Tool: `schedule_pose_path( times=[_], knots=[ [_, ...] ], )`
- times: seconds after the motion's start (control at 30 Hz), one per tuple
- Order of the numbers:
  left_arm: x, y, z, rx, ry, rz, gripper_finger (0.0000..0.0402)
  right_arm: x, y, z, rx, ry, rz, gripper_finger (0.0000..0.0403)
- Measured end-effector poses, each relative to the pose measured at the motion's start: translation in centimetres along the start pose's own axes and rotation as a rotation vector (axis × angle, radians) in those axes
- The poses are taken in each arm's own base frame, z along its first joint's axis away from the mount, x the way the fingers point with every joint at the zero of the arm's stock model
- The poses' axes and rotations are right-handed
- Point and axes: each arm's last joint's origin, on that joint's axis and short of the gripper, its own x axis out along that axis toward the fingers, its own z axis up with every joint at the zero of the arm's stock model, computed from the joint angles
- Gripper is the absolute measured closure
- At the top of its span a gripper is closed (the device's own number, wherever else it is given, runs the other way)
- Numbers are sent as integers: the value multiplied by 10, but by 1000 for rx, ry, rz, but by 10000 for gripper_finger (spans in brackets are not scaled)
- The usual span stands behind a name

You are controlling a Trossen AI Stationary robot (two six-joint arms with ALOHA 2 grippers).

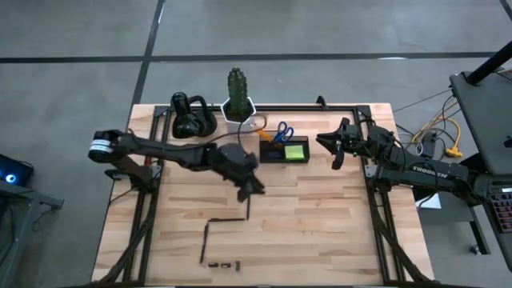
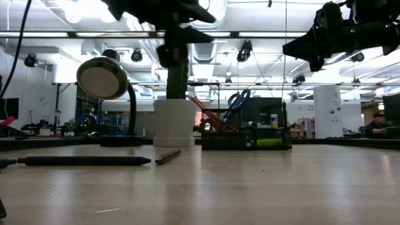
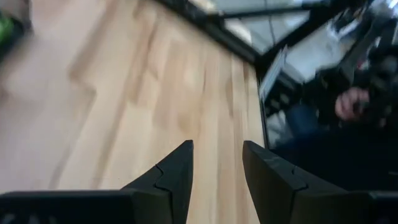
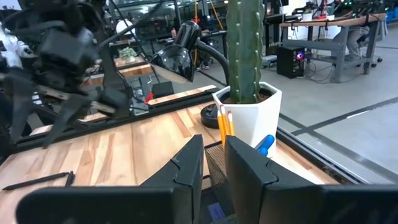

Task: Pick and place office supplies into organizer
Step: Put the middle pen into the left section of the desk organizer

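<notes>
The organizer (image 1: 284, 150) sits at the far centre of the table (image 1: 320, 216), just at three o'clock of the white cactus pot (image 1: 238, 112). It already holds blue-handled scissors (image 1: 284, 132), orange pencils (image 2: 209, 117) and a lime-green sticky-note pad (image 1: 295, 151).

Items outstanding: a dark pen (image 1: 227, 219) lies near the table's middle, a second pen (image 1: 204, 242) lies at its seven o'clock, and small black clips (image 1: 225, 264) rest near the front edge.

The left gripper (image 1: 254, 190) hangs above the table, at one o'clock of the first pen and well clear of it. Its fingers (image 3: 177, 171) are parted with nothing between them. The right gripper (image 1: 334, 144) waits at three o'clock of the organizer, raised, its fingers nearly closed and holding nothing.

Assessment: the step in hand appears to be the left arm reaching for the nearest pen. To do it well, the wrist should turn so the fingers straddle the barrel crosswise, descend at the pen's mid-length, and close only when level with the wood. A grip near one end risks the pen swinging on the lift.
</notes>
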Motion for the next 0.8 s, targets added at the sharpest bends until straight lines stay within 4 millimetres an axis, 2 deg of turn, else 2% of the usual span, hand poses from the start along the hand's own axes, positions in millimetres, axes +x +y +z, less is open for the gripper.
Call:
schedule_pose_path(
  times=[0.3, 0.47, 0.7, 0.8],
  knots=[
    [0, -28, -39, -89, 244, 40, 279, 0, 0, 0, -4, 2, 0, 346],
    [12, -37, -65, -102, 378, 80, 279, 0, 0, -1, -7, 8, -1, 346],
    [18, -35, -100, -33, 486, 364, 279, 2, -1, -2, -8, 19, -3, 346],
    [20, -36, -107, -13, 514, 394, 279, 2, -1, -2, -11, 23, -3, 346]
  ],
)
